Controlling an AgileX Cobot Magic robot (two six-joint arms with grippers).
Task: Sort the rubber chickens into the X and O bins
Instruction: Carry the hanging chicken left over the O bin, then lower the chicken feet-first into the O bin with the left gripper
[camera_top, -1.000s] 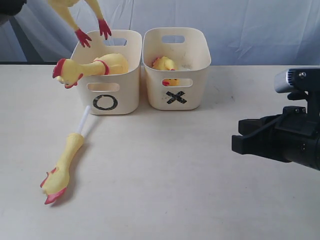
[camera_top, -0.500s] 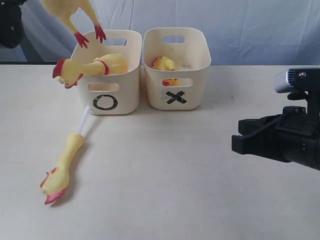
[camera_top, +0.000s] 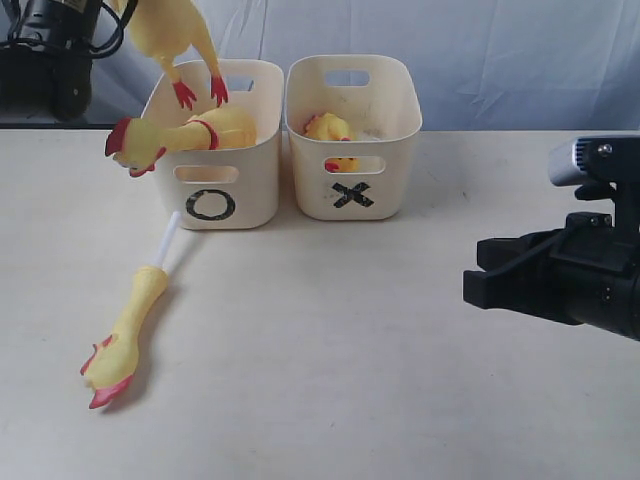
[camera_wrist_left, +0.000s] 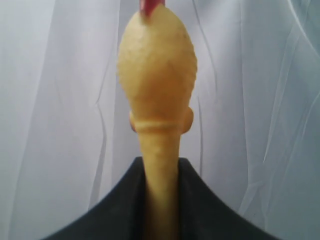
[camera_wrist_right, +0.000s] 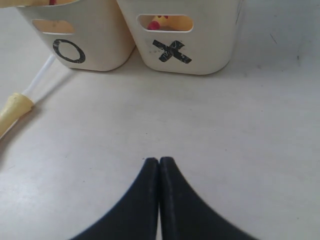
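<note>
My left gripper (camera_wrist_left: 160, 167) is shut on the neck of a yellow rubber chicken (camera_wrist_left: 156, 75). In the exterior view this chicken (camera_top: 172, 30) hangs at the top left, and its red feet (camera_top: 200, 92) dangle over the O bin (camera_top: 250, 195). A second chicken (camera_top: 185, 133) lies in the O bin with its head over the left rim. A small chicken (camera_top: 328, 127) sits in the X bin (camera_top: 398, 165). The thin chicken (camera_top: 125, 335) lies on the table, its white tube (camera_top: 170, 243) pointing at the O bin. My right gripper (camera_wrist_right: 159, 161) is shut and holds nothing, well above the table.
The left arm (camera_top: 50, 55) is at the top left corner. The right arm with its camera (camera_top: 585, 270) fills the right edge. A white cloth backdrop (camera_top: 500, 50) hangs behind the bins. Both bins (camera_wrist_right: 95, 30) (camera_wrist_right: 210, 45) face the right gripper across bare table.
The held chicken has swung right and slightly down, so its feet are now over the O bin. The left arm has come into view. The right arm has not moved.
</note>
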